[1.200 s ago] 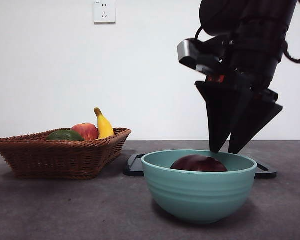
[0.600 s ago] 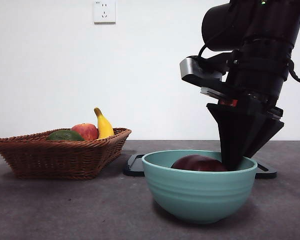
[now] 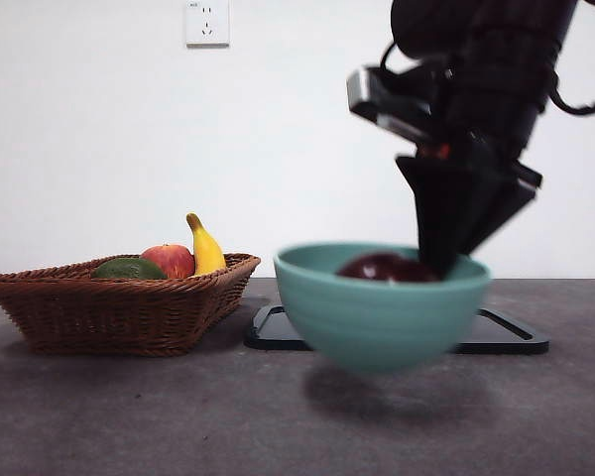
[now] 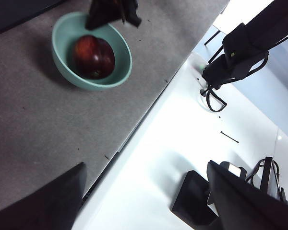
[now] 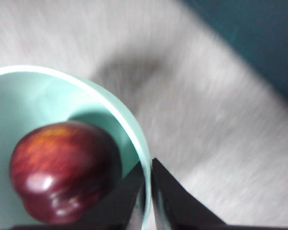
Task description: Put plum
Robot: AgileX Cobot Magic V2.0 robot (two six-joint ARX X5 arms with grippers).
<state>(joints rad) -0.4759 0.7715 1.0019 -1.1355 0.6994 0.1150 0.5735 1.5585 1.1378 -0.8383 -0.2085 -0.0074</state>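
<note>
Plum (image 5: 62, 172), round, glossy and dark maroon, lies inside the pale teal ceramic bowl (image 3: 382, 307), and the right gripper (image 5: 148, 191) pinches that bowl's rim, one black jaw inside the wall and one outside. The bowl hangs clear of the grey table (image 3: 129, 416), its shadow beneath it. This looks like the carrying step: fruit and bowl travel together. Next the load wants a level path and a gentle set-down, or the plum may roll. Only the front view shows the woven brown basket (image 3: 119, 307) holding a red apple (image 3: 171, 260), a yellow banana (image 3: 205, 248) and a green fruit (image 3: 129, 269); the flat black tray (image 3: 496, 337) behind shows partly in the wrist views too. The left gripper (image 4: 144, 196), jaws spread, waits off the table's edge
</note>
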